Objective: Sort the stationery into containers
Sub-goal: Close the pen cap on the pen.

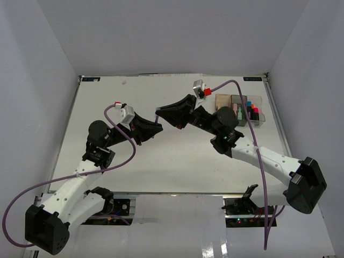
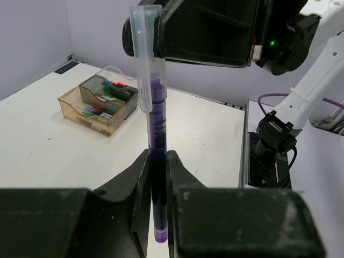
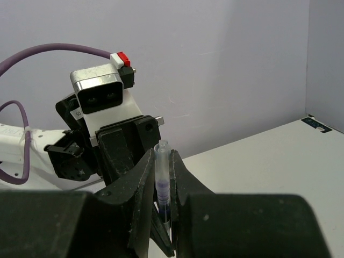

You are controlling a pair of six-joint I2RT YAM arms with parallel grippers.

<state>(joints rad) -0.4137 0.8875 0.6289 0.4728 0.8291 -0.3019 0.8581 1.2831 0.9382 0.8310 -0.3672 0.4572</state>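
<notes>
The left arm [image 1: 75,188] and right arm [image 1: 263,156] both bend at the elbow and reach inward over the desk [image 1: 161,169], so the 2 grippers meet tip to tip. The left gripper [image 1: 156,128] has its fingers [image 2: 134,180] clamped on the lower barrel of a pen [image 2: 157,123]; the right gripper [image 1: 161,114] clamps the capped end. Both hang above the desk.

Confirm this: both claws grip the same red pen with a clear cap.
Wrong colour: the pen is purple, not red, as the left wrist view shows. The left claw and right claw do both grip it, clear cap on.
</notes>
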